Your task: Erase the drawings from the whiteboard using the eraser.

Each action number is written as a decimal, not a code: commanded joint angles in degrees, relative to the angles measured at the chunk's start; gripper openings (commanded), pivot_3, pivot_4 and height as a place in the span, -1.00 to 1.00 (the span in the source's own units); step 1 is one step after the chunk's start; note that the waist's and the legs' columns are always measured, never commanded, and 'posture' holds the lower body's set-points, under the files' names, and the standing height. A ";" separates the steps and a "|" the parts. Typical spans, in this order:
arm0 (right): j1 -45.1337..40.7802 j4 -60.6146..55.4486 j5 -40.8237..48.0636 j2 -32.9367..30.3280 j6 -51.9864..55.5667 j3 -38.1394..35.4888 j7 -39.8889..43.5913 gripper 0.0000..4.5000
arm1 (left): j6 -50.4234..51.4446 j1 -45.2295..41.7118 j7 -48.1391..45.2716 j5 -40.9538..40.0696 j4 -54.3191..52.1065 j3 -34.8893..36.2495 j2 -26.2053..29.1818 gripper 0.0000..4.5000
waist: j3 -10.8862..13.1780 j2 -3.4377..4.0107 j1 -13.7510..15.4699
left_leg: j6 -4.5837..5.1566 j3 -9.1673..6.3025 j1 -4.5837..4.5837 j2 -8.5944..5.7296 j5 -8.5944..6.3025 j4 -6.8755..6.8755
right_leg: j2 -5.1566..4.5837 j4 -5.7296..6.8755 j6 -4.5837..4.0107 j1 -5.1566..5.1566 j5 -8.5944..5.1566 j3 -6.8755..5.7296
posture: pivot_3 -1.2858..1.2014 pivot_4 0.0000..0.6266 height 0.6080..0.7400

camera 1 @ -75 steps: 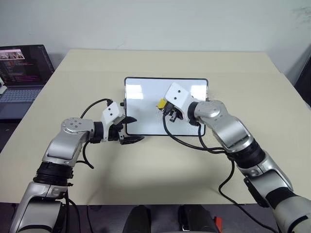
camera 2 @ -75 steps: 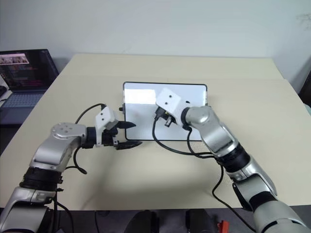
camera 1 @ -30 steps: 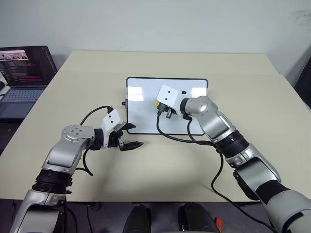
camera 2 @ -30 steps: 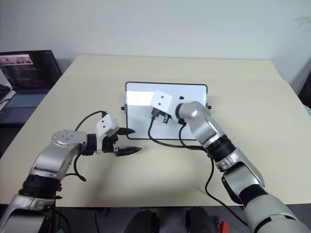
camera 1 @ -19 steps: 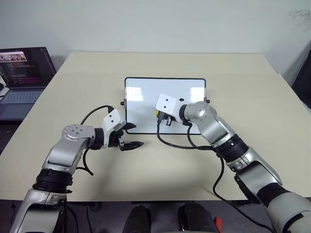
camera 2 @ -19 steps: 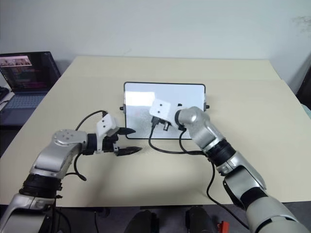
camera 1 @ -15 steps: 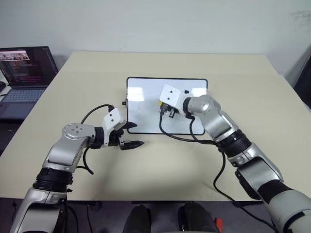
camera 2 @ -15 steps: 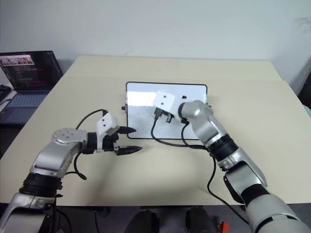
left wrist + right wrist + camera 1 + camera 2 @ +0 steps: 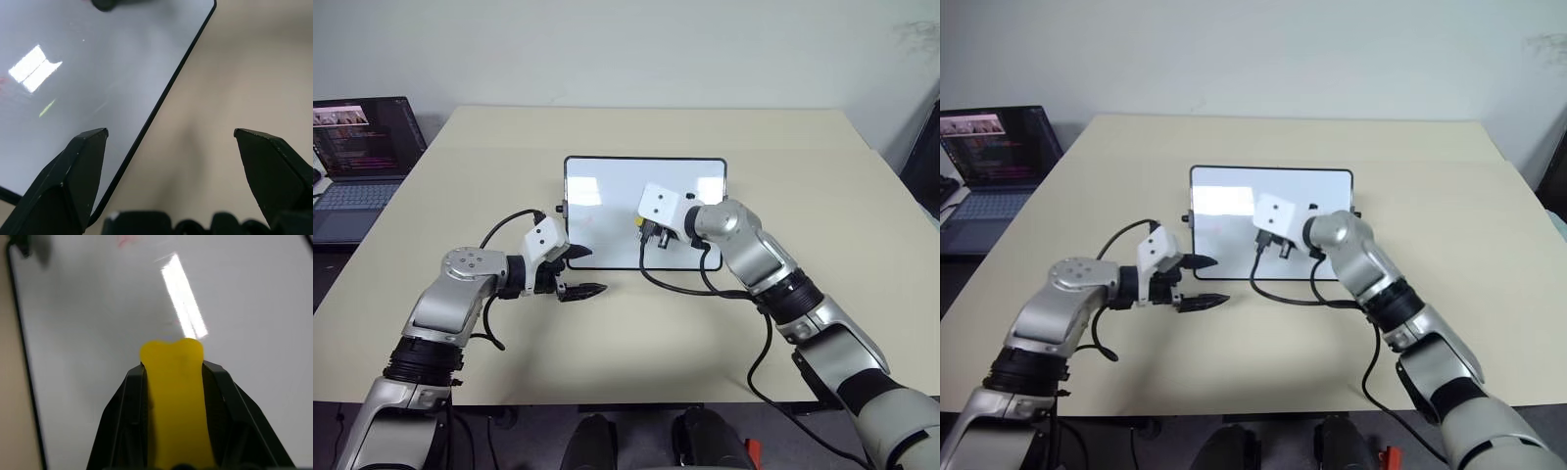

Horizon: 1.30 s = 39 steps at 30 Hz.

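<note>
Yellow eraser (image 9: 177,401) sits clamped in my right gripper (image 9: 173,369), pressed on the whiteboard (image 9: 607,181) mid-wipe; a faint red smear (image 9: 124,241) lies ahead, so I judge the next stroke goes there. Left gripper (image 9: 171,142) hangs open at the board's edge.

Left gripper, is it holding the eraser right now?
No, the left gripper is open and empty by the whiteboard corner; the yellow eraser sits clamped in the right gripper.

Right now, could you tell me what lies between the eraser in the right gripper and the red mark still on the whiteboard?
Bare white board. In the right wrist view, nothing sits between the eraser and the faint red mark on the whiteboard.
</note>
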 commanded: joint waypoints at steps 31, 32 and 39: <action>3.35 -2.55 -0.66 1.14 2.74 2.40 7.69 -0.49 | -0.20 -0.57 -0.70 -0.52 -1.06 0.72 0.40 1.00 | 0.01 0.01 -0.21 | 0.19 0.00 0.01 0.04 0.11 -0.09 | 0.04 0.00 -0.13 -0.03 0.07 0.00 | 0.03 -0.52 1.00; 3.31 -2.25 -1.22 1.20 2.06 2.86 7.36 -0.49 | -0.17 -0.55 -0.74 -0.55 -1.06 0.75 0.42 1.00 | 0.01 0.01 -0.15 | 0.19 -0.02 0.01 0.04 0.11 -0.09 | 0.05 0.00 -0.13 -0.03 0.07 -0.01 | 0.03 -0.52 1.00; -1.74 5.03 -4.94 2.63 -4.77 0.59 -3.83 -0.49 | 0.13 -0.36 -0.90 -0.64 -1.21 0.98 0.42 1.00 | 0.02 0.01 -0.11 | 0.21 -0.02 0.04 0.04 0.13 -0.06 | 0.06 0.00 -0.13 -0.03 0.08 -0.02 | 0.03 -0.52 1.00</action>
